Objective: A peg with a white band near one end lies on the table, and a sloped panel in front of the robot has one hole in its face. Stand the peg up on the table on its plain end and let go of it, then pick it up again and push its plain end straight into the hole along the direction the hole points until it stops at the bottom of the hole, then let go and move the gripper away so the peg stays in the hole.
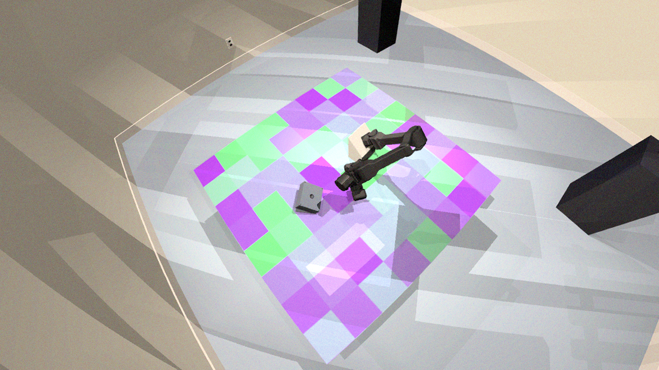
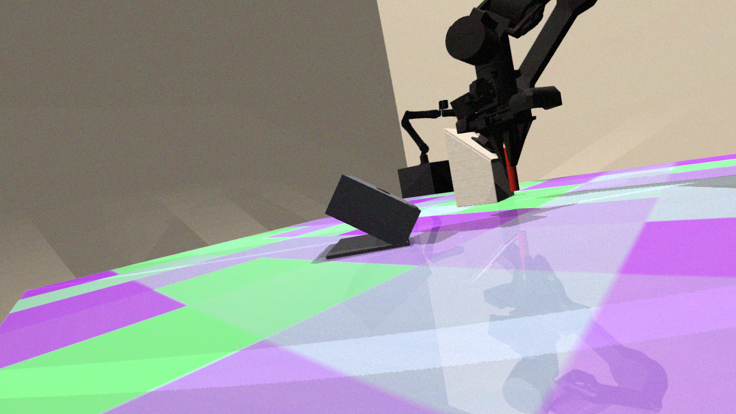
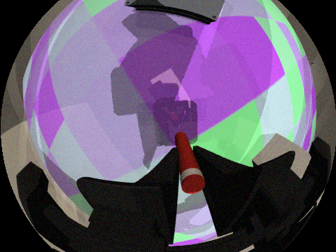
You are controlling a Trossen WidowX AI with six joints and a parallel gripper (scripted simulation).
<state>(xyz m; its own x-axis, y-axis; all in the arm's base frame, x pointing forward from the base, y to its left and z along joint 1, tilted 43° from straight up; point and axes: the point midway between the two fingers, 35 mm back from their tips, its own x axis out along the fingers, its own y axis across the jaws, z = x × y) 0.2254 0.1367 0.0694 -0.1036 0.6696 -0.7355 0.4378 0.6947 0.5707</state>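
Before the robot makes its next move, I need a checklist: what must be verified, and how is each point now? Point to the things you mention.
1. Gripper (image 2: 509, 160) (image 3: 185, 151) closed on the peg (image 2: 510, 172) (image 3: 187, 157): ok.
2. White band at the upper end: ok.
3. Plain end facing down: ok.
4. Hole (image 1: 311, 195) in the sloped panel (image 1: 304, 194) (image 2: 371, 208) unfilled: ok.
5. Peg aligned with the hole's direction: not ok.
6. Grip firm enough for pushing: cannot tell.

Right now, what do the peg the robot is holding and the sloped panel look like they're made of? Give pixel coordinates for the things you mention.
The peg (image 2: 511, 173) (image 3: 187, 157) looks like painted wood or plastic: smooth, even red with a pale band, and I can't tell which. The sloped panel (image 1: 310, 194) (image 2: 372, 208) could be dull metal or hard plastic, since it's plain grey with crisp edges.
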